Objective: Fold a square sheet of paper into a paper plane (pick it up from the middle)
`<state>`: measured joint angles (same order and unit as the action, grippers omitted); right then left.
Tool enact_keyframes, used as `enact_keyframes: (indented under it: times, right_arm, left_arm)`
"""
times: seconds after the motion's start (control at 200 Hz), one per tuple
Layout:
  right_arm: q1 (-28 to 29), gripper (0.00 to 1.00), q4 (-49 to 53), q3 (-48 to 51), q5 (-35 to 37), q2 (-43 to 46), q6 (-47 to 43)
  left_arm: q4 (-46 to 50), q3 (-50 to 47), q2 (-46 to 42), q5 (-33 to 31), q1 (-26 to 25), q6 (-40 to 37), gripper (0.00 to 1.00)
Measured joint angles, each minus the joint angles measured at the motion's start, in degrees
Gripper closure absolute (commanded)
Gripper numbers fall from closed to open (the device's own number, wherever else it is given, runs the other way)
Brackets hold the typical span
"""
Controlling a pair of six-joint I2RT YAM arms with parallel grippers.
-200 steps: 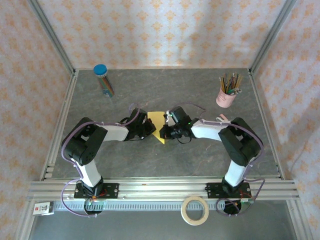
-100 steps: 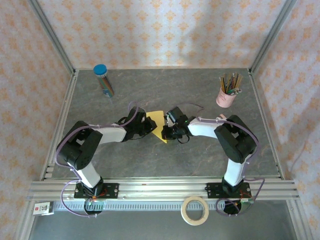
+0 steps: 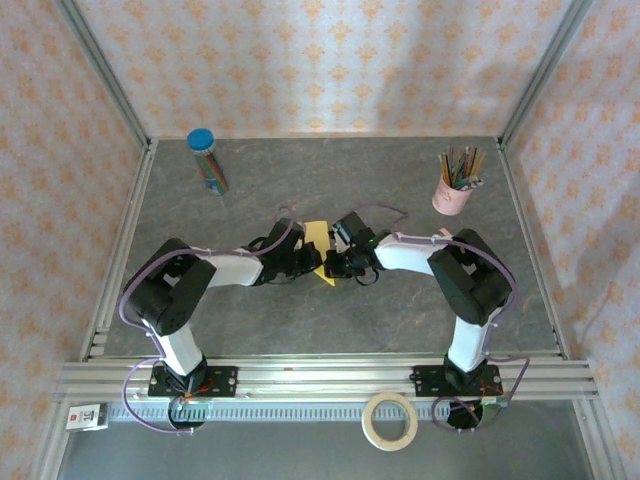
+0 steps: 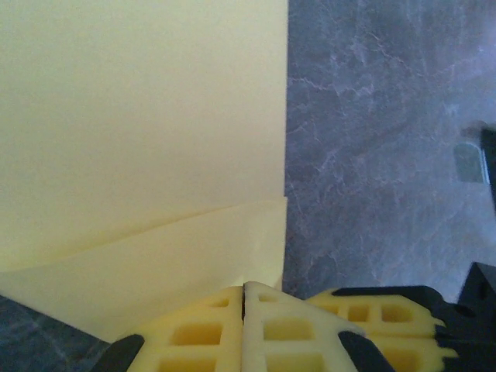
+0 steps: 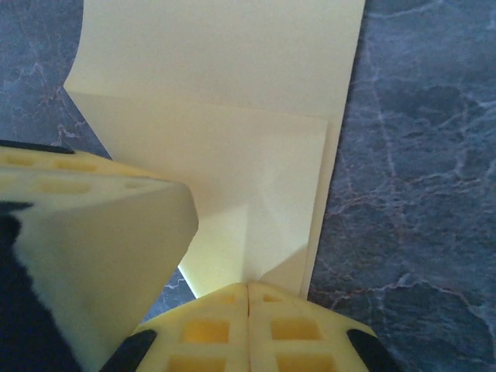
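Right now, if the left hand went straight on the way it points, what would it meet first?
The yellow paper: the left hand, shut on its edge, points straight across it. From above, the right hand sits close beyond and may come next, though depth is unclear.

Grey marbled table with folded yellow paper centrally, blue-capped tube and pink pencil cup behind.
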<state>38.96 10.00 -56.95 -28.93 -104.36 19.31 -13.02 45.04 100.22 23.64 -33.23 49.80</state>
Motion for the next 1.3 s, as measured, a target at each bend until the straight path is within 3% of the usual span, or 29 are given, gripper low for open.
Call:
enact_keyframes:
  times: [0.335,0.951,1.301]
  right_arm:
    - [-0.2,0.94,0.55,-0.26,1.44,-0.07,-1.33]
    - [-0.5,0.94,0.0,-0.28,2.47,-0.17,-2.86]
    - [-1.33,0.93,-1.68,0.5,0.0,-0.09,-1.75]
  left_arm:
    - [1.84,0.94,1.57,-2.21,1.22,-0.24,0.92]
    - [0.66,0.09,1.75,1.68,10.8,-5.03,0.9]
    - [-7.04,-8.63,-9.49,-2.8,12.74,-4.9,0.82]
